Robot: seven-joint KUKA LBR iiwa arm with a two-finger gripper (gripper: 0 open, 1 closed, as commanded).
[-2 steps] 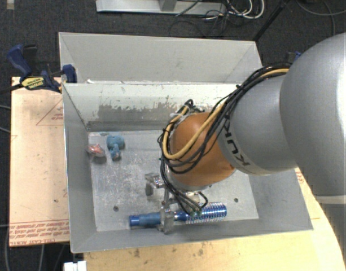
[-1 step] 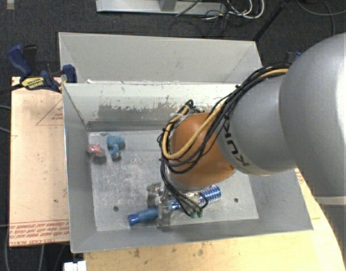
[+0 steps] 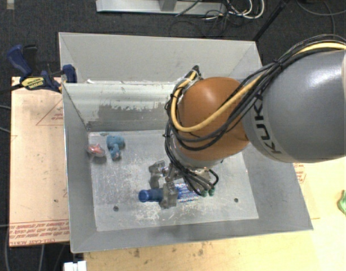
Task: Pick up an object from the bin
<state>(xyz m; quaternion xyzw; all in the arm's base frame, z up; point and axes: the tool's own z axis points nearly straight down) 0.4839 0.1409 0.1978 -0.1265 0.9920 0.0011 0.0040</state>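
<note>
Gripper (image 3: pixel 164 188): low over the bin's front-centre floor
Grip state: cannot tell
Just beside it: dark blue cylinder (image 3: pixel 147 196)

The grey arm (image 3: pixel 308 112) bears the black letters "KUK" (the rest curves out of sight).

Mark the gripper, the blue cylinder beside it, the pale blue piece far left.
gripper (image 3: pixel 165 188), camera view, its lower end.
blue cylinder (image 3: pixel 147 196), camera view, rounded end.
pale blue piece (image 3: pixel 114 145), camera view, its middle.
</note>
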